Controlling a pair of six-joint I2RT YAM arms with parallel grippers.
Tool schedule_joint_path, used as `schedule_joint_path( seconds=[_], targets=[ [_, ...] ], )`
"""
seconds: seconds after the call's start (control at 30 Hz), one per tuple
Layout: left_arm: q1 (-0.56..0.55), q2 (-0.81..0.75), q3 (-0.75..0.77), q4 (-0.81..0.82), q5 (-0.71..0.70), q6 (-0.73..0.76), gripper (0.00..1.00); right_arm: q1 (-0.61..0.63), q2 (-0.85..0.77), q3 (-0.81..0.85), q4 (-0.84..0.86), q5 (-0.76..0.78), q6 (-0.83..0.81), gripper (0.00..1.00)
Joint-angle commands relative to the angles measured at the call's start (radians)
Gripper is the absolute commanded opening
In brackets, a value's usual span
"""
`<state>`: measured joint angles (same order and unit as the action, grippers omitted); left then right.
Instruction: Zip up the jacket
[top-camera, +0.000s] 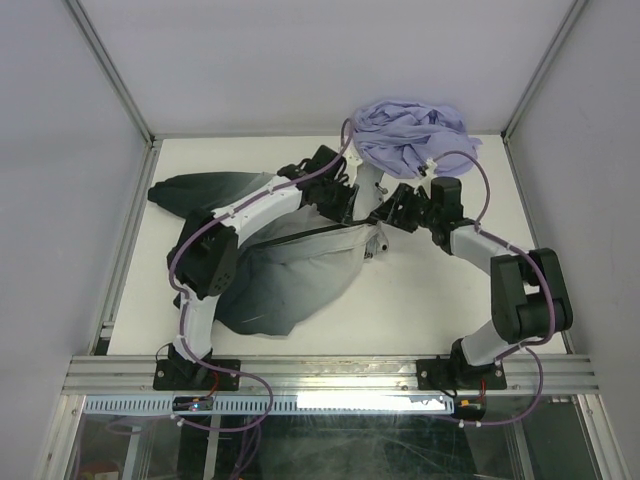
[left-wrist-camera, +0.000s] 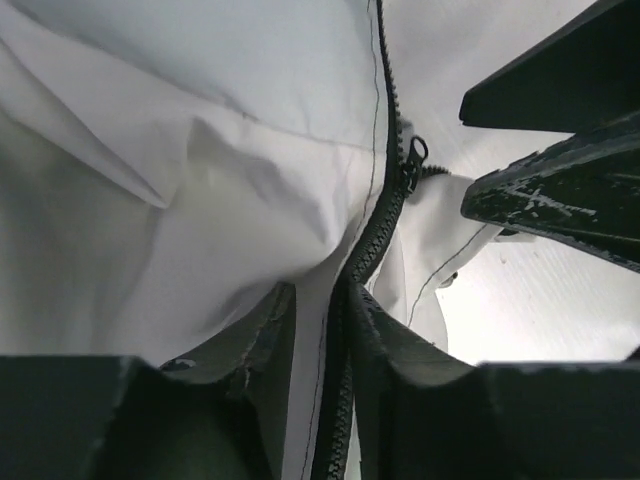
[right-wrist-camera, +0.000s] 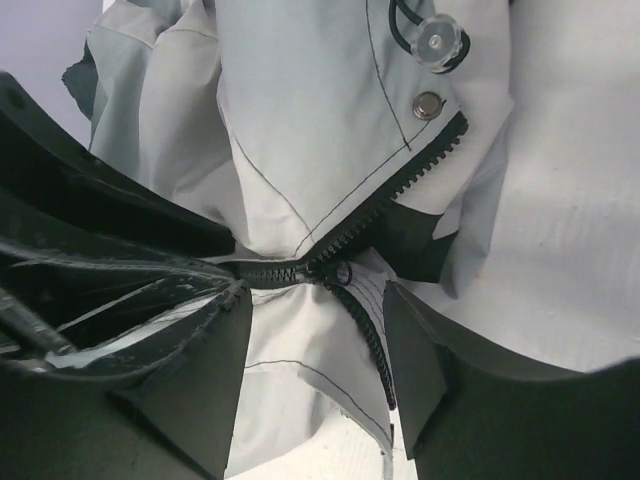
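We list, overhead, the left arm (top-camera: 255, 208) hiding part of the jacket (top-camera: 300, 278) and its zipper (left-wrist-camera: 375, 235), the slider (left-wrist-camera: 411, 160) too small to tell. In the left wrist view the zipper runs off the bottom edge; in the right wrist view the left gripper (right-wrist-camera: 238, 272) covers its closed stretch.

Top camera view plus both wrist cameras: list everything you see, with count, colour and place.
jacket: one, black fading to light grey, left and middle of the table
zipper: one, dark, partly closed, jacket front
slider: one, dark, where the zipper halves meet
snap: one, silver, by the zipper's open end
toggle: one, clear, on a black cord beside the snap
cloth: one, lavender, bunched at the far edge
table: one, white
left arm, right arm: two, white and black, bases at the near edge
left end effector: black, closing on the jacket at the zipper
right end effector: black, open, straddling the zipper
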<state>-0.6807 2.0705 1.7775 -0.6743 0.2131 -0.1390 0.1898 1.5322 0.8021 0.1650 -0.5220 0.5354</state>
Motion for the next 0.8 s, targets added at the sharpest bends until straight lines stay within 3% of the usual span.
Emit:
schedule_joint_path(
  seconds=[0.0, 0.13, 0.37, 0.77],
  targets=[
    [0.056, -0.084, -0.123, 0.093, 0.11, -0.04, 0.21, 0.03, 0.028, 0.0, 0.137, -0.046, 0.069, 0.58],
    [0.096, -0.171, -0.274, 0.205, 0.169, -0.08, 0.1, 0.063, 0.06, 0.003, 0.175, -0.06, 0.09, 0.57],
    [0.127, -0.28, -0.44, 0.347, 0.232, -0.158, 0.01, 0.106, 0.087, 0.008, 0.218, -0.09, 0.103, 0.48],
    [0.133, -0.356, -0.506, 0.446, 0.248, -0.181, 0.0, 0.13, 0.116, -0.011, 0.267, -0.086, 0.153, 0.47]
  ],
)
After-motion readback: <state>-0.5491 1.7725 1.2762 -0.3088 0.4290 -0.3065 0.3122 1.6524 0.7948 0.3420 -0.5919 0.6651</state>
